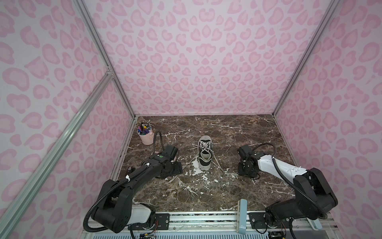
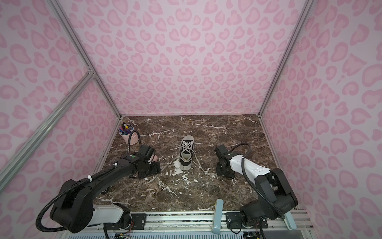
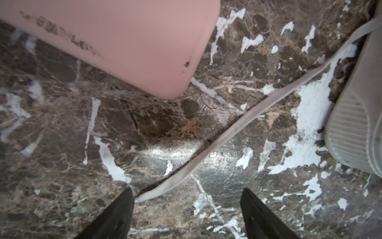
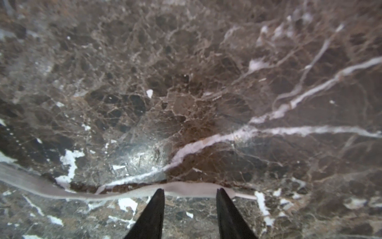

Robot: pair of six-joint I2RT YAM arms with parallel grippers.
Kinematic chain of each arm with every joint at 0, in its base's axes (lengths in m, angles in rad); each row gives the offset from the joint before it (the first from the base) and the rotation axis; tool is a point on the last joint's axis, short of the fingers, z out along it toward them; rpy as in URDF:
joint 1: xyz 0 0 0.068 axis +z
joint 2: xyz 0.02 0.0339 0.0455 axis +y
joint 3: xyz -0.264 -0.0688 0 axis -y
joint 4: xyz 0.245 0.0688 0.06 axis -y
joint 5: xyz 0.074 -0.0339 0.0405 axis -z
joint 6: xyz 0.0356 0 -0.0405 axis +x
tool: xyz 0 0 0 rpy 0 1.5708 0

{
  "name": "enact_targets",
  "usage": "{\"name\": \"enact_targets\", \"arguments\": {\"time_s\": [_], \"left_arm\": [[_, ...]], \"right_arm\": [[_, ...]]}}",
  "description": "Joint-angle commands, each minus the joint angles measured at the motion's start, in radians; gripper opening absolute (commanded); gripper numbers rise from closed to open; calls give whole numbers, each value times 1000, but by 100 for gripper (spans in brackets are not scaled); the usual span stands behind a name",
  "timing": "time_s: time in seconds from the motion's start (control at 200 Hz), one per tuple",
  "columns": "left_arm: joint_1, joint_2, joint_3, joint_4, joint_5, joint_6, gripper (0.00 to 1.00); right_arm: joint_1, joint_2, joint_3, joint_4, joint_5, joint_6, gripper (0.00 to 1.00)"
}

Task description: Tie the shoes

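**A:** In both top views, where was the shoe (image 1: 204, 155) (image 2: 187, 154)?

**B:** It stood upright near the middle of the surface (image 1: 237, 132), with the toe toward the back wall. Its laces were untied and trailed out to both sides. One arm was low at each side of it. A pink cup (image 1: 145, 136) of pens stood in the far left corner.

**A:** And the left wrist view?

**B:** The left claw (image 3: 187, 192) had its fingers wide apart and held nothing. The end of the left lace (image 3: 237, 128) lay just beside one fingertip. A pink case (image 3: 124, 41) lay flat near it, and the heel of the shoe showed at the edge.

**A:** The right wrist view?

**B:** The right claw (image 4: 190, 190) was apart too, not clamped. The right lace (image 4: 37, 182) lay on the surface and crossed just at the two tips.
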Motion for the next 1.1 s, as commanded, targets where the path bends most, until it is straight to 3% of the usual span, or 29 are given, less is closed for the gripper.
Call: {"name": "enact_targets", "arguments": {"time_s": [0.0,0.615,0.82,1.095], "left_arm": [[-1,7,12,10,2,4,83],[-2,25,51,-21,-4,24,80],[-2,35,58,-21,3,28,79],[-4,52,67,-19,3,38,76]], "right_arm": [[1,14,-9,21,0,-3,41],[9,81,-24,76,-18,-23,24],[16,69,-10,76,-38,-36,11],[29,4,40,33,-29,-48,6]]}}
